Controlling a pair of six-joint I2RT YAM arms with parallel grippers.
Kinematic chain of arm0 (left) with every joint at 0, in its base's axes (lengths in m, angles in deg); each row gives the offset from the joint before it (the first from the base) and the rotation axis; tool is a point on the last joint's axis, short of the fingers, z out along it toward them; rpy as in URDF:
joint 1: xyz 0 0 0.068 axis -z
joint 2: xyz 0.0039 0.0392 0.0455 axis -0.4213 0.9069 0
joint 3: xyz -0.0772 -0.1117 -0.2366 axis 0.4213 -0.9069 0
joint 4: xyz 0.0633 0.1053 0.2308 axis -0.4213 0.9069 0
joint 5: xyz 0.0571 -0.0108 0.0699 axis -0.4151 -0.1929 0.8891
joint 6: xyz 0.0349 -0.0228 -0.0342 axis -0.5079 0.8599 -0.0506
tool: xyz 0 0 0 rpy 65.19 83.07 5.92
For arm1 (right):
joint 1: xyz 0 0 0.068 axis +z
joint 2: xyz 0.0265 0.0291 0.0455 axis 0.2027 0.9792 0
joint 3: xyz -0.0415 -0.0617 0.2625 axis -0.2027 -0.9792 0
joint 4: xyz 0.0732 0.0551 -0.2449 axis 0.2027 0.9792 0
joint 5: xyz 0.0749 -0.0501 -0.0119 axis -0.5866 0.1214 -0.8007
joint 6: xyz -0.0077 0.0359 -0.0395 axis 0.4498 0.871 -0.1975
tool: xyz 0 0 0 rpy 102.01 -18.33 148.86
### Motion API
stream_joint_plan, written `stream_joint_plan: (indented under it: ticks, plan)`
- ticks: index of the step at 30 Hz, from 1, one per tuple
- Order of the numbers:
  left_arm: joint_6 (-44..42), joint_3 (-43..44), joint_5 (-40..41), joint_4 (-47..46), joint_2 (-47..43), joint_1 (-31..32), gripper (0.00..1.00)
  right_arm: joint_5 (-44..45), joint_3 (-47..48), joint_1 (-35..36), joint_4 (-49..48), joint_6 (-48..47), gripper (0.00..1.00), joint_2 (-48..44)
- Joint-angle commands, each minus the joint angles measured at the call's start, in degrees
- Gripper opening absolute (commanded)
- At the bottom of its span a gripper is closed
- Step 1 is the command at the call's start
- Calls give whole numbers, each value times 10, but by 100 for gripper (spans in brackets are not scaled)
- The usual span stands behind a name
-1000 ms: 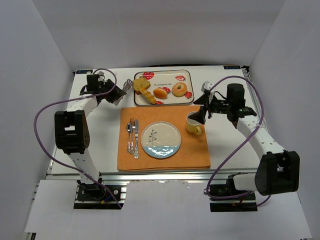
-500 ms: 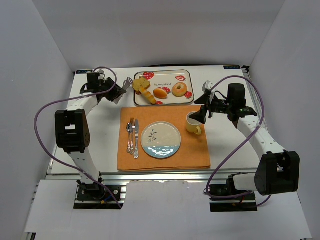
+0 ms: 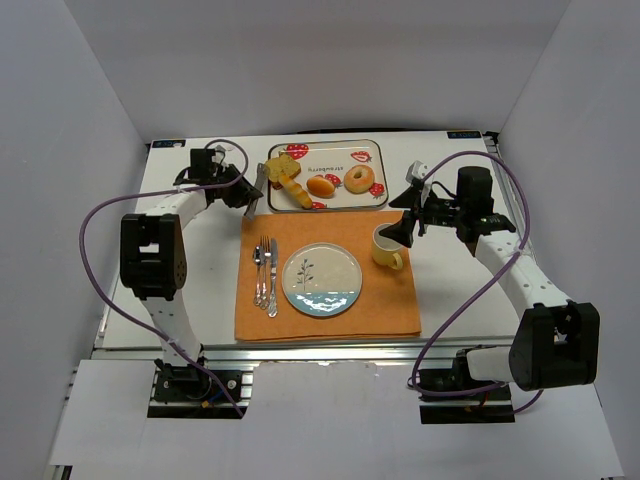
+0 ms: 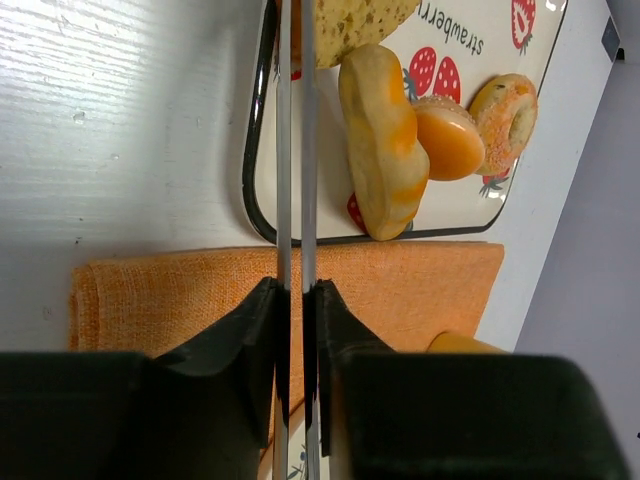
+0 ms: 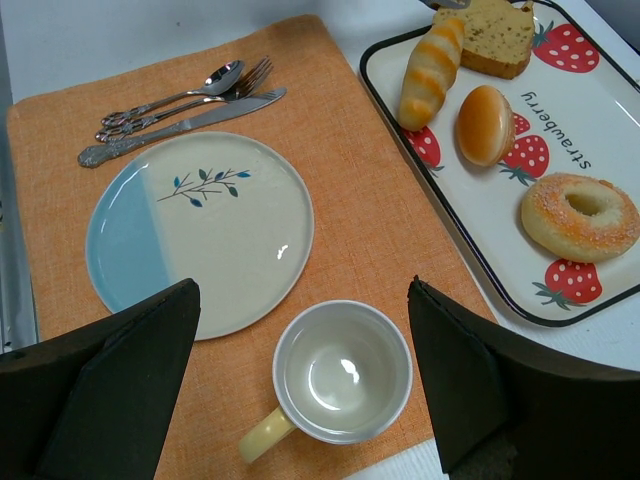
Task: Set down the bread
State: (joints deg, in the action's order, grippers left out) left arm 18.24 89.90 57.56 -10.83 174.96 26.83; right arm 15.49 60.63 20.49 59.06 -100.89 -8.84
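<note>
Your left fingers are pinching a pair of metal tongs, whose two blades are squeezed nearly together and run along the left rim of the tray. The striped bread roll lies on that tray just beside the blades, between a cake slice and a round bun. Your right fingers are spread wide above the yellow mug on the orange placemat, holding nothing.
</note>
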Motion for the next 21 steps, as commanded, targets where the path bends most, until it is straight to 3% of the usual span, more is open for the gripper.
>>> stream_joint_plan:
  ticks: [1,11,17,21]
  plan:
    - [-6,20,2,-11,-33,-2,24,-13,6,-4,-14,3,89,-14]
    - [-16,13,53,-26,-114,-3,13,-21,7,-7,-10,3,89,-16]
    - [-6,-47,76,-57,-198,-3,11,-24,4,-8,-9,3,89,-21]
    - [-14,-80,50,-26,-247,-2,9,-25,6,-7,-2,-4,89,-24]
